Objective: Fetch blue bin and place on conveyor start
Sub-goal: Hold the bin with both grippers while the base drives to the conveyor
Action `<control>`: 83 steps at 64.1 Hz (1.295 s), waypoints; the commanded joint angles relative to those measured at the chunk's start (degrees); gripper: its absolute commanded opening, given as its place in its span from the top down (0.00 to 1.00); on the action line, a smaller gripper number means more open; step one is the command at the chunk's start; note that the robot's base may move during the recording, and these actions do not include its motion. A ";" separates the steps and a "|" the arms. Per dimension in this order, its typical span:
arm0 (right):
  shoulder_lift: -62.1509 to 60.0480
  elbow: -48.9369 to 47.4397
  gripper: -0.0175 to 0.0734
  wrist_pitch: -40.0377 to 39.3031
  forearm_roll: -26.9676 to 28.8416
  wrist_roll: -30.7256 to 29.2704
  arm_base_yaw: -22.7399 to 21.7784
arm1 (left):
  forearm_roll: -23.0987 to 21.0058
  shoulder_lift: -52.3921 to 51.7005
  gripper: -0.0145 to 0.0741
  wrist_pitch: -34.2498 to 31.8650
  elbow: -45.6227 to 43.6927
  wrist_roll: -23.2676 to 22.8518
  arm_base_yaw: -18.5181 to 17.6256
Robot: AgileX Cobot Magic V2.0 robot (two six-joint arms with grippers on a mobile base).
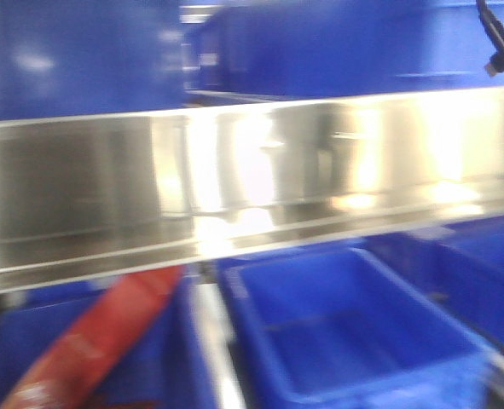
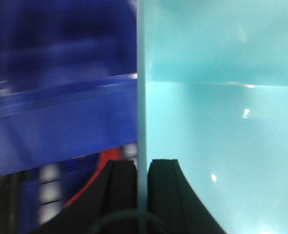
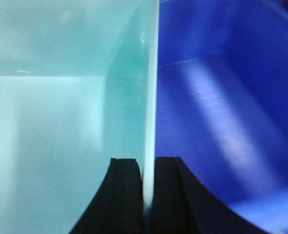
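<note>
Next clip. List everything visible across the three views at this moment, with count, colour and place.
blue bin: one, pale turquoise, filling much of both wrist views.
dark blue crates: several (blur hides the exact count), royal blue, above and below the shelf rail; one beside the bin in each wrist view.
shelf rail: one, shiny silver, across the middle of the front view.
red strip: one, red, slanting at the front view's lower left; too blurred to identify.
black cable end: one, black, front view's top right corner.
left end effector: one, black, shut on a bin wall.
right end effector: one, black, shut on a bin wall.
</note>
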 commanded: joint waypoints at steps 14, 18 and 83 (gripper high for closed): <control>-0.80 -0.66 0.98 -4.18 -1.02 -0.75 0.02 | 1.73 -0.90 0.96 -2.04 -0.58 -0.04 -0.25; -0.80 -0.66 0.98 -3.54 -1.02 -0.75 0.02 | 1.73 -0.90 0.96 -2.04 -0.58 -0.04 -0.25; -0.80 -0.66 0.98 -0.40 -1.73 -0.75 0.02 | 1.73 -0.90 0.96 -2.04 -0.58 -0.04 -0.25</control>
